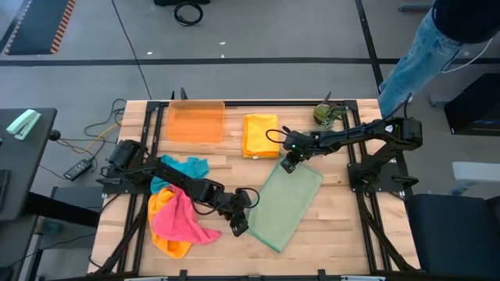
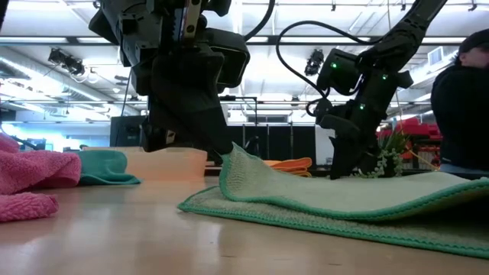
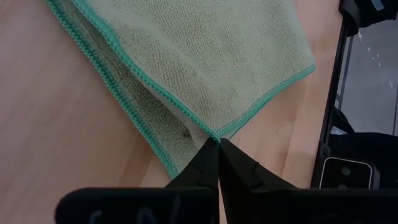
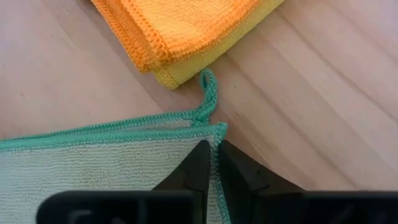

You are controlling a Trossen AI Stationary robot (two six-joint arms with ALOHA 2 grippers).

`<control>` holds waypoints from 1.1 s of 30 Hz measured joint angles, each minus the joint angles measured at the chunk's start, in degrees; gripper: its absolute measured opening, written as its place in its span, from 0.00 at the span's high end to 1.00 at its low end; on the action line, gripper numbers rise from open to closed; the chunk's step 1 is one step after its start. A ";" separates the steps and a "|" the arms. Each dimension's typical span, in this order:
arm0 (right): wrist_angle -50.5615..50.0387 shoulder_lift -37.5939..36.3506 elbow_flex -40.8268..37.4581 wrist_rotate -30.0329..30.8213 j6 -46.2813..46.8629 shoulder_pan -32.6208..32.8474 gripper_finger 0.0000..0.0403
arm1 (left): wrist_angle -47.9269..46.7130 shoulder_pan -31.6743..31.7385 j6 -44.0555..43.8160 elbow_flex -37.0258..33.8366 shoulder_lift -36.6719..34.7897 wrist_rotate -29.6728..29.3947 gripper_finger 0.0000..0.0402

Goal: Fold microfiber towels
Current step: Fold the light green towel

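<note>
High view: both fingers pinch green towel (image 1: pixel 287 204) corners.

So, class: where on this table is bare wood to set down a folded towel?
Bare wood lies right of the sage green towel, toward the table edge, and between the orange tray and the teal towel. Crowded: the left side, with the pink and orange towels, and the middle, where both grippers work.

Six towels show on the bench (image 1: pixel 344 234): one sage green towel (image 1: pixel 287 204), one pink (image 1: pixel 181 220), one teal (image 1: pixel 186 166), one loose orange (image 1: pixel 162 204), and a folded stack (image 1: pixel 260 136) of orange over yellow. One orange tray (image 1: pixel 196 122). Two arms.
</note>
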 joint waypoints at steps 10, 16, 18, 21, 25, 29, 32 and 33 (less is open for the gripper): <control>-0.93 -4.16 0.00 -0.51 -0.96 -0.02 0.90 | 4.28 0.00 -0.51 0.00 0.00 2.29 0.98; -2.62 -6.80 0.00 -0.82 -1.03 0.00 0.90 | 7.17 -0.62 -3.24 0.00 0.00 3.95 0.96; -2.64 -6.73 0.00 -1.42 -1.07 0.00 0.90 | 8.04 -1.12 -4.11 0.00 0.00 3.93 0.97; -2.15 -6.00 0.00 -2.06 -1.09 0.03 0.90 | 11.24 -1.84 -5.07 -0.02 0.00 4.04 0.98; -0.93 -4.78 0.00 -2.23 -1.27 0.35 0.90 | 14.58 -2.80 -7.78 -0.02 0.00 3.87 0.97; 2.40 -3.46 0.00 -2.03 -1.33 1.76 0.90 | 11.25 -4.25 -8.19 -0.02 0.00 2.45 0.98; 3.74 -2.72 0.00 -1.36 -1.31 2.54 0.90 | 6.18 -4.74 -9.22 -0.03 0.43 0.24 0.98; 4.25 -2.35 0.01 -0.95 -1.31 2.68 0.90 | 4.77 -4.72 -9.25 -0.04 0.44 -0.11 0.97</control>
